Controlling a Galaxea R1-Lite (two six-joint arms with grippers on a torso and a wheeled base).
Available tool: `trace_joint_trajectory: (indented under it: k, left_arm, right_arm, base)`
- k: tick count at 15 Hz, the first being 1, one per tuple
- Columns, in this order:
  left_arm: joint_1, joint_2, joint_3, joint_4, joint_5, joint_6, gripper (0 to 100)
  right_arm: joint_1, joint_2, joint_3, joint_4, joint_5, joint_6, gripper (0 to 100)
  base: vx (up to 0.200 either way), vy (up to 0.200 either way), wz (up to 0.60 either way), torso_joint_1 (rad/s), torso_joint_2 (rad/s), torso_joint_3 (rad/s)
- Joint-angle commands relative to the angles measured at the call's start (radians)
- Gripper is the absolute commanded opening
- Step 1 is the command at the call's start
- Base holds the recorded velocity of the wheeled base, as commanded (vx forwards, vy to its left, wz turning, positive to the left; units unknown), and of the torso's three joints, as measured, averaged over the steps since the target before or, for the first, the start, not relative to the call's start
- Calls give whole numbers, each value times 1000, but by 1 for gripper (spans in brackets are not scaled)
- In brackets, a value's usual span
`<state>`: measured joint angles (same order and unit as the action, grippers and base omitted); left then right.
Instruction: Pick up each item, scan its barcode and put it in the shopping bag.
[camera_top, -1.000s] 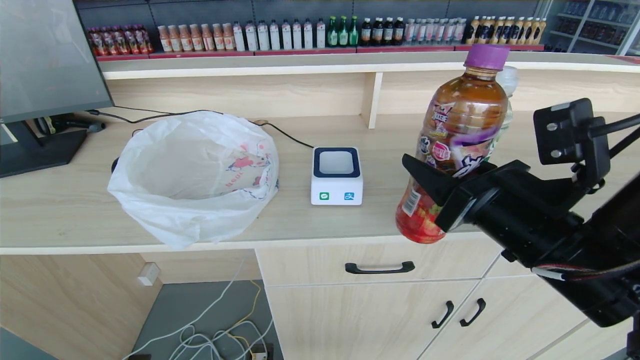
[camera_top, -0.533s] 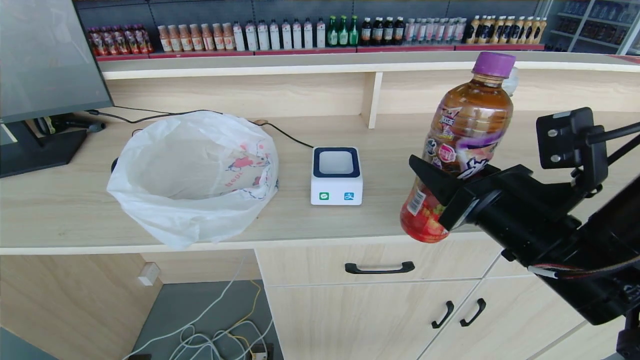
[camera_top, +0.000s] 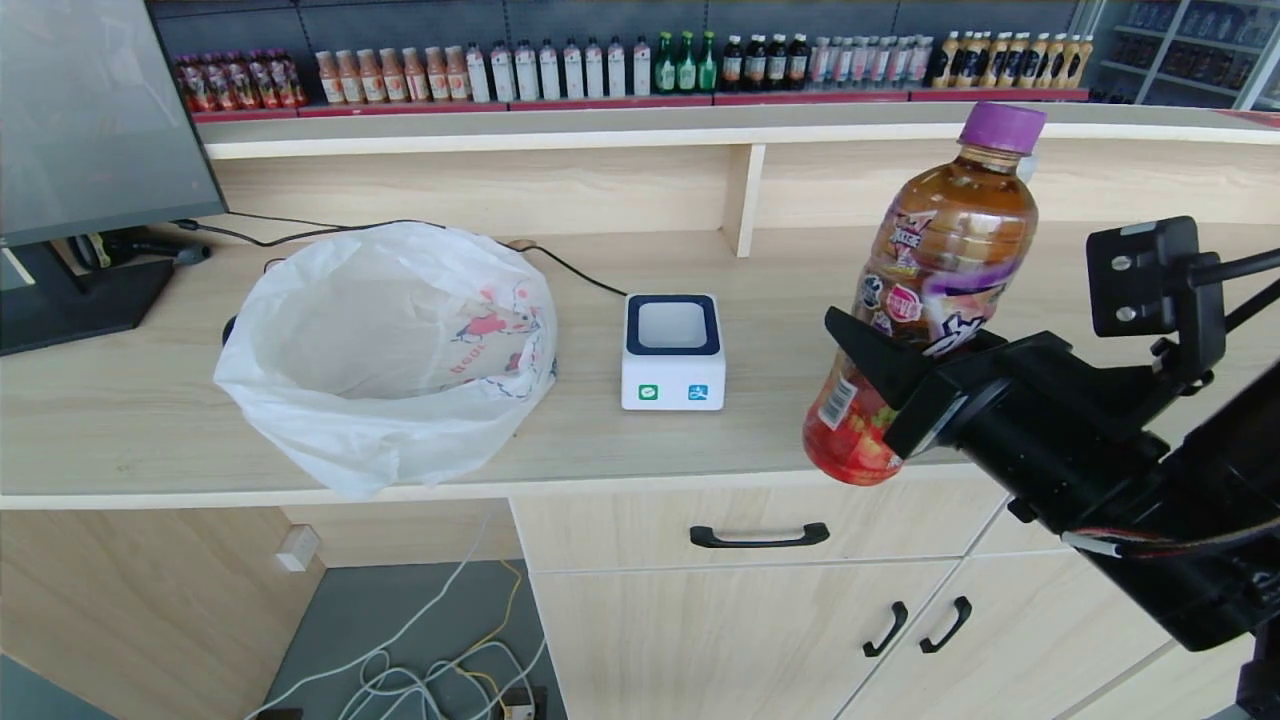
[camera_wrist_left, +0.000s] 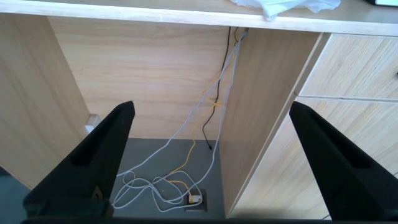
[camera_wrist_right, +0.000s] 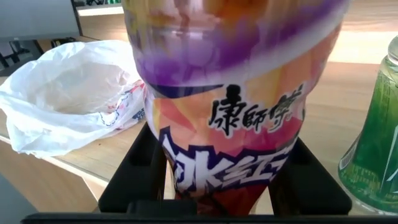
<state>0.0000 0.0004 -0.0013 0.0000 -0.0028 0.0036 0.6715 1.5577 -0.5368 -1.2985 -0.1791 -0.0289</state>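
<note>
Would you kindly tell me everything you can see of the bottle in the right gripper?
The bottle is clear plastic with a purple cap, amber drink inside and a colourful wrap label with a barcode low on its side. It is held above the counter, top tilted to the right, clamped around its lower half by the right gripper, to the right of the scanner. Nothing else touches it.

— Where is the right arm (camera_top: 1100, 450) sitting?
— At four o'clock, with the right gripper (camera_top: 900, 372) pointing toward ten and its jaws clamping the bottle (camera_top: 940, 250) low down, nearly upright.
— And the left gripper (camera_wrist_left: 211, 109)?
— It is hanging low, jaws gaping wide.
</note>
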Motion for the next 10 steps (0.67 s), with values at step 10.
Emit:
trace_joint_trajectory:
  k: [10]
  left_arm:
    - [0,0,1,0,0,1,100]
  right_arm:
    - [-29,-25,-14,-10,9,-40,0]
  base:
    - [0,140,0,5,3,2]
